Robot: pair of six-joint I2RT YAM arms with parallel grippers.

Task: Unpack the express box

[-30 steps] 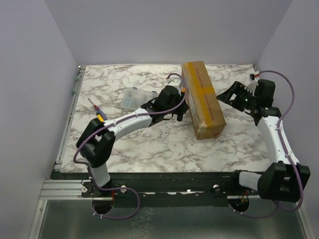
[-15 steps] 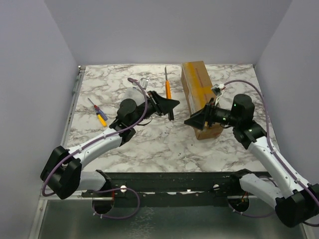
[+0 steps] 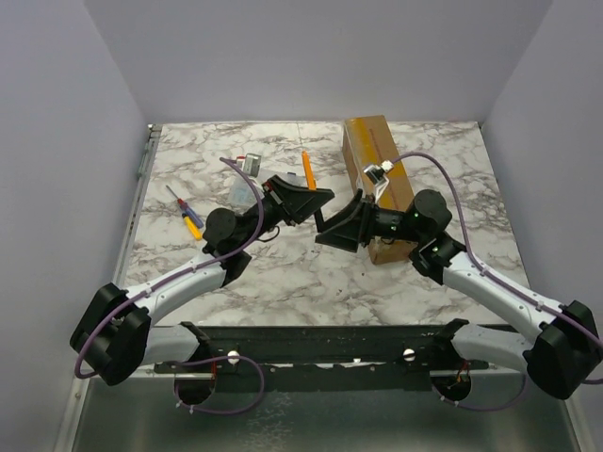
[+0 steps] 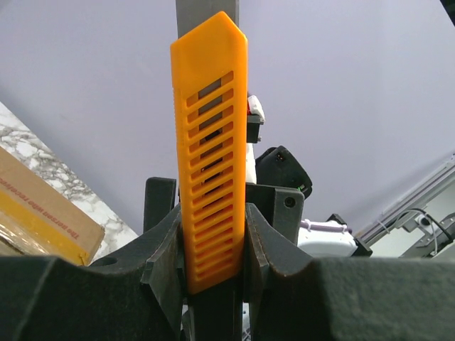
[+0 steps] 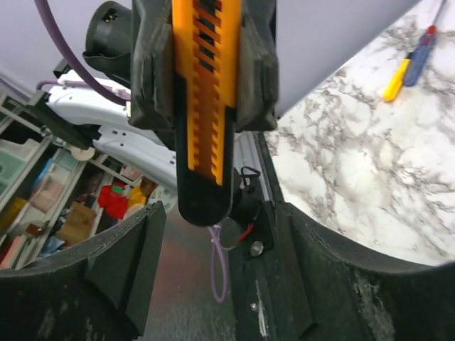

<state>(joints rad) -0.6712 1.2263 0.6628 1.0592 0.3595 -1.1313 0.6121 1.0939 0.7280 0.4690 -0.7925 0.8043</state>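
Note:
The express box [image 3: 369, 143], a long brown carton with a tan tape strip, lies at the back right; its near half is hidden behind my right arm. It also shows in the left wrist view [image 4: 35, 209]. My left gripper [image 3: 314, 200] is shut on an orange utility knife [image 3: 307, 169], held above the table left of the box. In the left wrist view the knife [image 4: 210, 135] stands clamped between the jaws of the left gripper [image 4: 212, 238]. My right gripper [image 3: 339, 226] is open and faces the left one. In the right wrist view the knife's black end [image 5: 205, 192] hangs just above the open right gripper [image 5: 217, 238].
A clear plastic compartment case [image 3: 243, 190] lies behind my left arm. A blue screwdriver and a yellow tool lie at the left and also show in the right wrist view [image 5: 409, 62]. Grey walls close in the marble table [image 3: 283, 282] on three sides.
My left gripper has left the box's side and come up with the orange knife. My right gripper has swung from the box's right side across to face the left gripper.

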